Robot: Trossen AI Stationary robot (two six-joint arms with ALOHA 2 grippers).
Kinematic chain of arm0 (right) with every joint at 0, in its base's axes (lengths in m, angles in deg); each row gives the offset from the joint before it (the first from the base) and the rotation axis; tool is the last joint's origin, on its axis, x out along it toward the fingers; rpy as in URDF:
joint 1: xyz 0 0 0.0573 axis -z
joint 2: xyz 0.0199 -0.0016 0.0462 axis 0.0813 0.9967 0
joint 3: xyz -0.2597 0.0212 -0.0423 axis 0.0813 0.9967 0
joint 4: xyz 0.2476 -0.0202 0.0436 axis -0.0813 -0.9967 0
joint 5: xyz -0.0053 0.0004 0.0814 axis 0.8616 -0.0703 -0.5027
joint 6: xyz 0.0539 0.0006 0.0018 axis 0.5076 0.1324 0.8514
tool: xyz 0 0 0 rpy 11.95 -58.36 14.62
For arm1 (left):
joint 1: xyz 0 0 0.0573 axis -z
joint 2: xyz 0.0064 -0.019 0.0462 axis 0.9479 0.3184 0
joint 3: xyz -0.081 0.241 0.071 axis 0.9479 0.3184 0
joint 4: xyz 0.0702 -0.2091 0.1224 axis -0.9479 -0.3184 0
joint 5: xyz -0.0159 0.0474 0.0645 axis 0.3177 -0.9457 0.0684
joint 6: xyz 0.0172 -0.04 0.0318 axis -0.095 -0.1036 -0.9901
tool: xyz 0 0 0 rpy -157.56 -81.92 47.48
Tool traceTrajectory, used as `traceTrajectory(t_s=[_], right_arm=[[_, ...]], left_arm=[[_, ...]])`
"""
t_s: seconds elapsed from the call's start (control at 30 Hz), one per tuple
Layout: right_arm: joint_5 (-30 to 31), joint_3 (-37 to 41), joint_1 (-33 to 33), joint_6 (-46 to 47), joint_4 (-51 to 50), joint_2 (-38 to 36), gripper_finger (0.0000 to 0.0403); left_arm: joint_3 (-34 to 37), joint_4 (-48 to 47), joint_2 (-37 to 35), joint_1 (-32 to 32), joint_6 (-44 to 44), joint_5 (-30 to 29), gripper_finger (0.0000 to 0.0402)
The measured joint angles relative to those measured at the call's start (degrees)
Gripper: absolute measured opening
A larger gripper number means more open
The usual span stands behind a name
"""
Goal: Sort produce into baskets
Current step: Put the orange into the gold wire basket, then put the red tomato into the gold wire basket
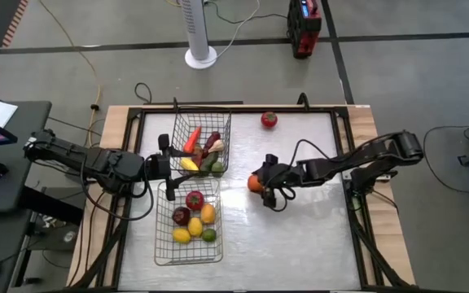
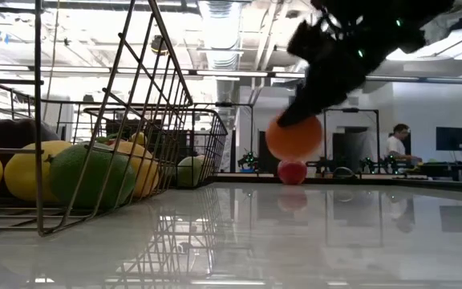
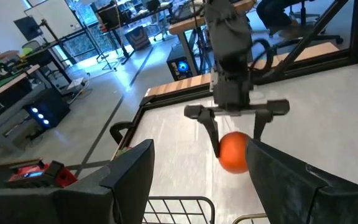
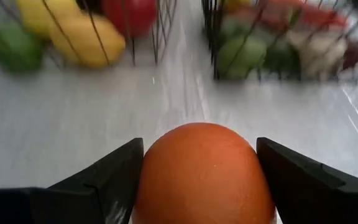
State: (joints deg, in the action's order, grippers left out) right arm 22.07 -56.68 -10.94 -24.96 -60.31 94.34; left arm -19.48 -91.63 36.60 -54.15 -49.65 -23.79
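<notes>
White bench [image 1: 300,236]: right hand [image 1: 256,184] clamps the orange [image 1: 254,183], three o'clock of baskets [image 1: 188,259]; a rim knock could free it.

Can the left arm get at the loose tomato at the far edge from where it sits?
Probably not easily. The left pincer sits between the two baskets, and the tomato lies beyond the far basket. The right pincer, holding the orange, has open table to it.
</notes>
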Motion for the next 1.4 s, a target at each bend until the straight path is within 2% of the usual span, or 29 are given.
traceTrajectory(t_s=[0.13, 0.3, 0.47, 0.57, 0.7, 0.8, 0.93, 1.0, 1.13, 1.4], right_arm=[[-1.72, -2.87, -1.47, -1.63, 5.06, -1.16, 0.0325], [-5.0, -3.83, -4.17, -7.95, 23.97, 0.21, 0.0325], [-8.77, -3.86, -4.93, -10.13, 43.55, 6.44, 0.0325], [-10.64, -6.29, -4.52, -10.15, 49.99, 12.01, 0.0325], [-10.71, -13.14, -3.98, -10.27, 46.88, 18.7, 0.0326], [-11.34, -18.93, -3.7, -10.25, 39.9, 22.11, 0.0341], [-16.13, -26.15, -3.16, -10.08, 28.15, 24.05, 0.0377], [-16.55, -28.87, -3.04, -10.08, 21.36, 24.03, 0.0392], [-16.34, -31.88, -2.21, -11.48, 12.4, 22.49, 0.039], [-5.08, -32.06, 2.37, -15.67, -1.89, 13.93, 0.0385]], left_arm=[[0.0, 0.06, 0.0, 0.0, -0.06, -0.02, 0.0242], [0.0, 0.96, -0.02, -0.02, -1.14, -0.98, 0.0242], [0.0, 1.15, 0.0, -0.02, -1.23, -0.98, 0.0242], [0.0, 3.34, 0.0, -0.02, -1.55, -0.92, 0.0242], [0.0, 4.63, -0.02, 0.0, -1.2, -0.84, 0.0242], [0.0, 5.35, -0.02, -0.01, -0.07, -1.79, 0.0242], [0.0, 5.02, 0.0, -0.01, 0.27, -3.43, 0.0242], [0.0, 5.14, -0.02, -0.02, 0.44, -3.59, 0.0242], [0.0, 5.25, -0.02, -0.02, 0.61, -4.03, 0.0242], [0.0, 6.01, -0.02, -0.02, 2.11, -4.54, 0.0242]])
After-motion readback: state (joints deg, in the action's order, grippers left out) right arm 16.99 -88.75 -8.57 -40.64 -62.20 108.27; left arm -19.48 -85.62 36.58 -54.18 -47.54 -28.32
